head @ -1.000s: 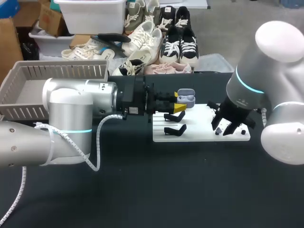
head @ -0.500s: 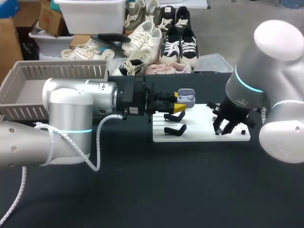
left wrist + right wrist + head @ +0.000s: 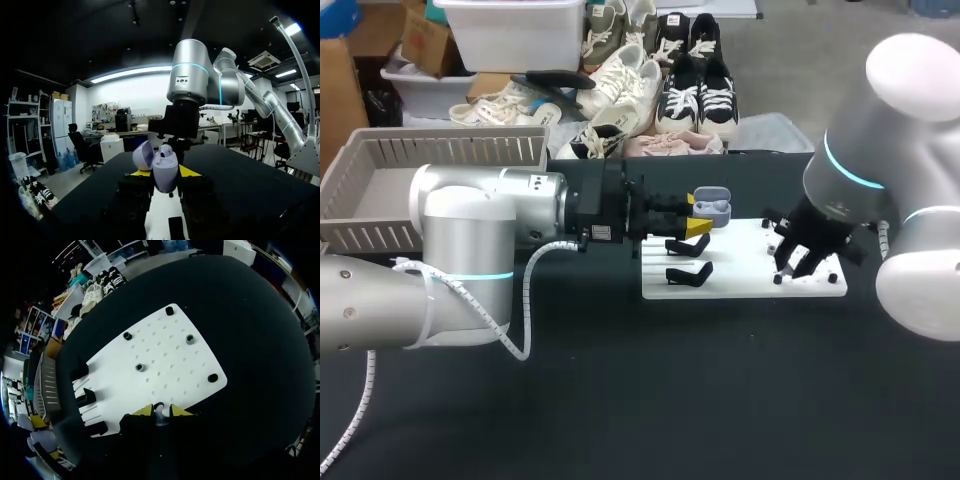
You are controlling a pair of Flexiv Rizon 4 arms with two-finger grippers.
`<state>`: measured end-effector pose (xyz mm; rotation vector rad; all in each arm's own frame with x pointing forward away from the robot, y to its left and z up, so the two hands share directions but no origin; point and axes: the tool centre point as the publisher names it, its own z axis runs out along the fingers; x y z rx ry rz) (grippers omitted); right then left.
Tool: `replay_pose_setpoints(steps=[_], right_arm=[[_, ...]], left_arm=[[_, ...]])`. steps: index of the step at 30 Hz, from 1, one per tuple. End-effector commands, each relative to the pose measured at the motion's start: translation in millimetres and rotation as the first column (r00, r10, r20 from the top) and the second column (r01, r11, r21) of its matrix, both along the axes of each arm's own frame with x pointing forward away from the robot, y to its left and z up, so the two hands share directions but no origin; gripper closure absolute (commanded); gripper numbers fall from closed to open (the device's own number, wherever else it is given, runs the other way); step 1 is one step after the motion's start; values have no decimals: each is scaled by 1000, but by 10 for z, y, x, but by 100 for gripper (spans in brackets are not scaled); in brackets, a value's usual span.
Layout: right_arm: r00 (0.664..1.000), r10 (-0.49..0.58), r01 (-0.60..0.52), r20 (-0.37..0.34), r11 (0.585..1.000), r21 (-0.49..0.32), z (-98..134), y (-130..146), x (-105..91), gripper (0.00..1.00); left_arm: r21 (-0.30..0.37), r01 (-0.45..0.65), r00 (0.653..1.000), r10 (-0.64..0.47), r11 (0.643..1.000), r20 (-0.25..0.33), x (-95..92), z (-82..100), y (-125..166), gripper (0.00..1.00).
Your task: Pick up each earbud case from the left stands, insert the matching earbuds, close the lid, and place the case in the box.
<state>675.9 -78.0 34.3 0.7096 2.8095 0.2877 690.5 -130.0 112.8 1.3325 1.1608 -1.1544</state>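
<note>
what's out of sight right now
small pale piece (image 3: pixel 159 416) pinched in the right gripper (image 3: pixel 160 412), too small to name; lilac open plastic earbud case (image 3: pixel 165 166) sinks base-first into the left gripper (image 3: pixel 165 175); slatted beige plastic basket (image 3: pixel 440 150) half behind the left arm (image 3: pixel 470 235).

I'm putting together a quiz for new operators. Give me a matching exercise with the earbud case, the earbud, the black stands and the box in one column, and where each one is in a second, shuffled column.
Things
1. earbud case
2. earbud
3. black stands
4. box

Places
a. on the left part of the white board
b. between the right gripper's fingers
c. at the far left of the table
d. held in the left gripper, lid open

Pairs: 1-d, 2-b, 3-a, 4-c
</note>
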Motion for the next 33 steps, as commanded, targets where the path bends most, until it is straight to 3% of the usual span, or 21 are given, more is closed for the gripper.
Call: replay_pose_setpoints(steps=[1, 7, 15, 23, 33], right_arm=[[1000, -8, 7, 21, 1000, 5, 85, -71, -124, 100], [999, 9, -10, 36, 999, 37, 353, -144, -176, 100], [981, 196, -195, 4, 979, 51, 904, -151, -257, 100], [930, 365, -365, -46, 931, 6, 1363, -30, -329, 100], [857, 515, -515, -19, 854, -71, 1765, 435, -387, 100]], left_arm=[[-1, 2, 1000, -2, 1000, 0, 10, -4, -1, 100], [-1, 2, 1000, -2, 1000, 0, 10, -4, -1, 100], [-1, 2, 1000, -2, 1000, 0, 10, -4, -1, 100], [-1, 2, 1000, -2, 1000, 0, 10, -4, -1, 100], [-1, 2, 1000, -2, 1000, 0, 10, -4, -1, 100]])
